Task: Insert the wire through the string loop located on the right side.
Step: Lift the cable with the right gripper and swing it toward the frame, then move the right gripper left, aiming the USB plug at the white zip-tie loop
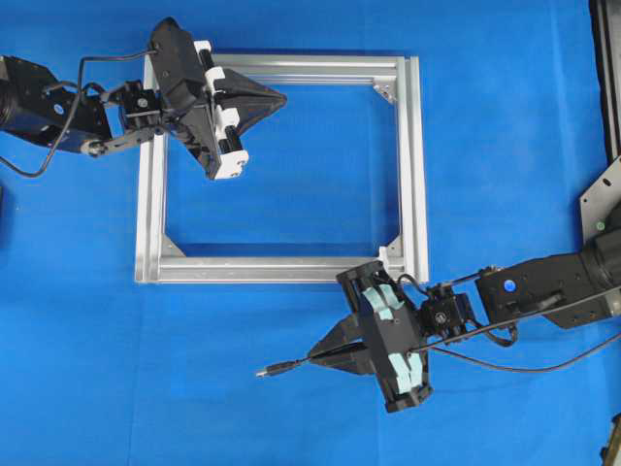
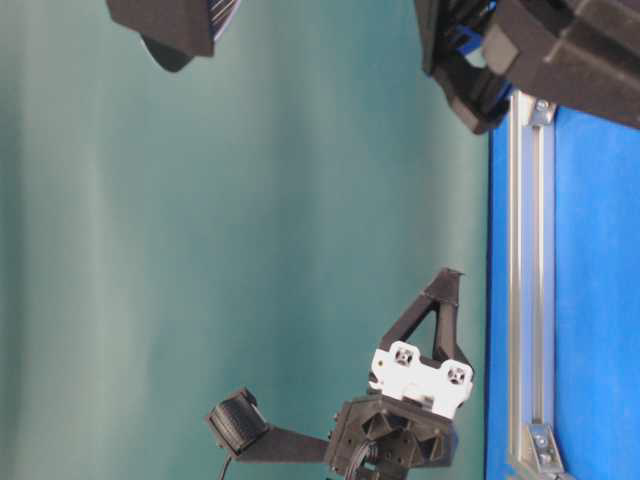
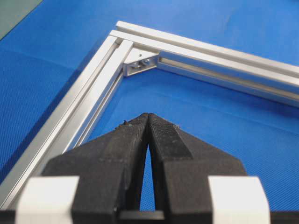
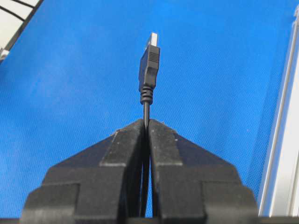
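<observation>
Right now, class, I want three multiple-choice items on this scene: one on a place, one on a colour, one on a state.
1. Where does the wire's plug lie?
A. inside the frame
B. outside the frame, below its bottom bar
C. on top of the frame

2. What colour is the mat?
A. blue
B. red
C. grey

3. What is the right gripper doing?
A. standing open
B. shut on nothing
C. shut on the wire

Key: 1 B, the overhead view shows the plug under the bottom bar; 2 A, every view shows blue; 3 C, the cable passes between closed fingers.
</observation>
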